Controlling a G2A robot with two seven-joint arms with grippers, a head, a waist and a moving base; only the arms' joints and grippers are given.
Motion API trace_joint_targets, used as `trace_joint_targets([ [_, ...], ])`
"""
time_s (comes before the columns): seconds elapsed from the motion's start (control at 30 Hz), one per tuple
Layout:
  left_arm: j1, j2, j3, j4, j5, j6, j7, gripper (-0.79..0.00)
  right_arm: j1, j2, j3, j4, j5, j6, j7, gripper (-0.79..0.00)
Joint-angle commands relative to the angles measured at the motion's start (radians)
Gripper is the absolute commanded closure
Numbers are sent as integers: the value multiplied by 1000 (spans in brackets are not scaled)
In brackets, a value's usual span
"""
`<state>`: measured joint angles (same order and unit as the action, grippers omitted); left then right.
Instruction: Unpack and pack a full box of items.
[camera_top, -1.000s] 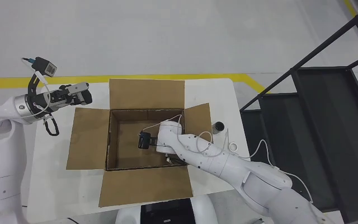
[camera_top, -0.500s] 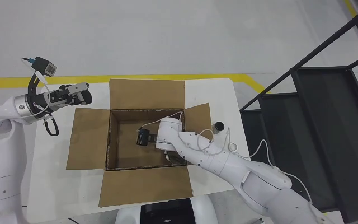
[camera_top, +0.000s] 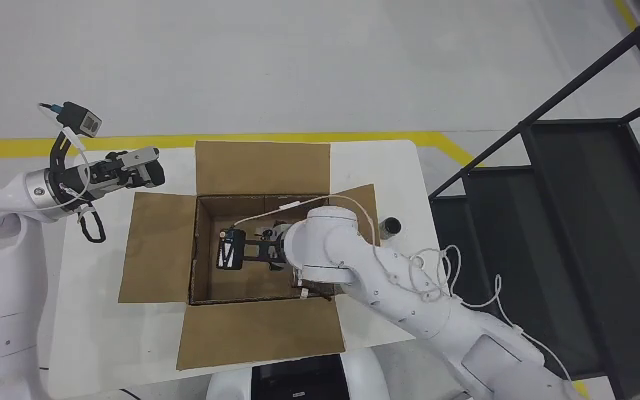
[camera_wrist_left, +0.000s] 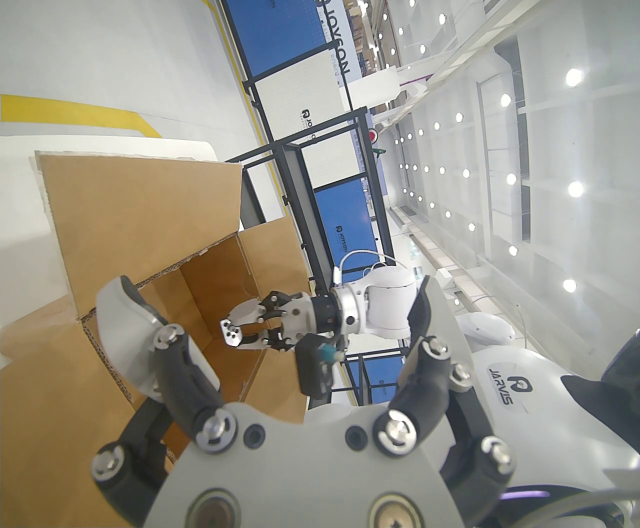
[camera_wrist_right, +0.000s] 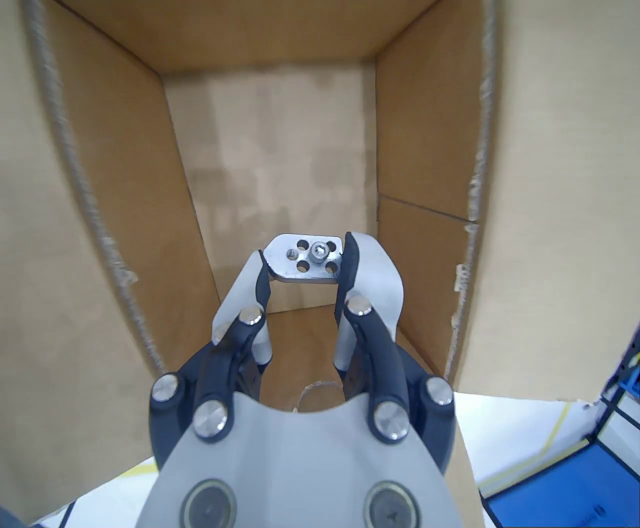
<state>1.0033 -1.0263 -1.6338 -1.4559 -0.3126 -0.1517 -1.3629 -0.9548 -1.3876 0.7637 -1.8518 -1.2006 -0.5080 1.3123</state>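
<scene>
— Where is the right gripper (camera_wrist_right: 305, 265)?
— Near the top of the cardboard box (camera_top: 262, 168), toward its left wall, fingers clamped on a small metal plate (camera_wrist_right: 302, 250) drilled with holes. Brown walls hem it in, and its arm covers the box's right half.
— Anything beside the box?
— A dark cylinder (camera_top: 391, 226) stands on the table (camera_top: 400, 170), just past the raised right flap (camera_top: 352, 205).
— And the left gripper (camera_top: 152, 168)?
— Farther out, beyond the left flap (camera_top: 155, 247), above the table's edge, fingers spread wide.
</scene>
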Motion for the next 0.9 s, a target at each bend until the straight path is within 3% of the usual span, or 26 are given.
trace_joint_targets([
  [0.0,0,0,0,0,0,0,0,-785,-45,25,55,-85,11,-3,-4,0],
  [0.23,0,0,0,0,0,0,0,-785,-200,100,256,-278,73,-27,-27,0],
  [0.5,0,0,0,0,0,0,0,-785,-456,177,522,-463,151,-57,-58,0],
  [0.67,0,0,0,0,0,0,0,-785,-599,200,719,-498,223,-80,-138,0],
  [0.87,0,0,0,0,0,0,0,-785,-612,202,733,-498,226,-89,-149,0],
])
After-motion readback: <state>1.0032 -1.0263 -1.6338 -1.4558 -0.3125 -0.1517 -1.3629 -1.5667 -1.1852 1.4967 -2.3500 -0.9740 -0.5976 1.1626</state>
